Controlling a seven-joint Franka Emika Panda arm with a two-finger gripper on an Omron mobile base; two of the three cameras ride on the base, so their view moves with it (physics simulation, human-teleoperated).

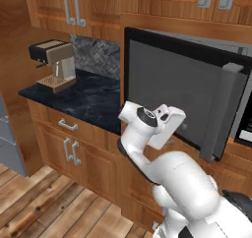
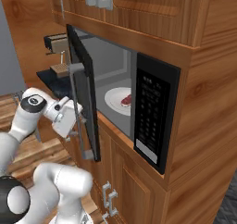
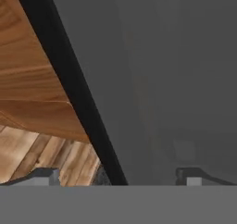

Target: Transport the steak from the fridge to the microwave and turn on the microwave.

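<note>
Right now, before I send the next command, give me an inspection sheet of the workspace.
Surface: dark stone counter left of the microwave.
Job's things: steak on a white plate inside the cavity; microwave door stands open; control panel untouched.
Clutter: coffee machine on the counter.
Grippers: gripper open, empty, close against the outer face of the door.
Cables: nothing seen.
Surroundings: wooden cabinets, plank floor.

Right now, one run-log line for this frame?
steak: on plate inside microwave | microwave door: open | gripper: open, empty, at door's outer face
</note>
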